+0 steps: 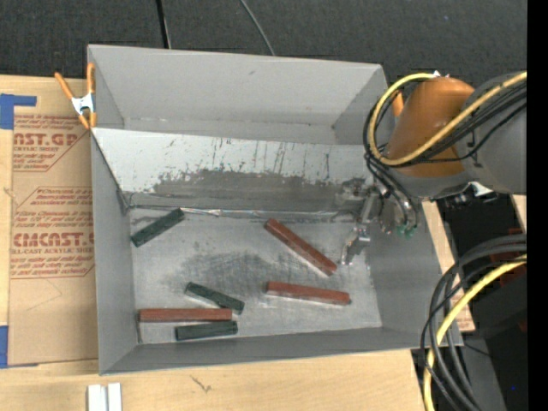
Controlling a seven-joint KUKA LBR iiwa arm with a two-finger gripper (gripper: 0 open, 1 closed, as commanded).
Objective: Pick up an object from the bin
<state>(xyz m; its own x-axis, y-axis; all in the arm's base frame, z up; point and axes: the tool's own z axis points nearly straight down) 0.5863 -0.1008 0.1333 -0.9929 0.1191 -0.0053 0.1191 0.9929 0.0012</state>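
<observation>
Just beside the slanted red-brown bar hangs the gripper, its opening impossible to tell.

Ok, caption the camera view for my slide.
Gripper low at the bin's right side, by the end of a slanted brown bar; other brown bars and green bars lie scattered.

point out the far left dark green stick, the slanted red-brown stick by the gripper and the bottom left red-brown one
dark green stick (pixel 157 227), camera view, middle of its length
slanted red-brown stick (pixel 300 247), camera view, middle of its top face
bottom-left red-brown stick (pixel 186 314), camera view, middle of its length
</observation>
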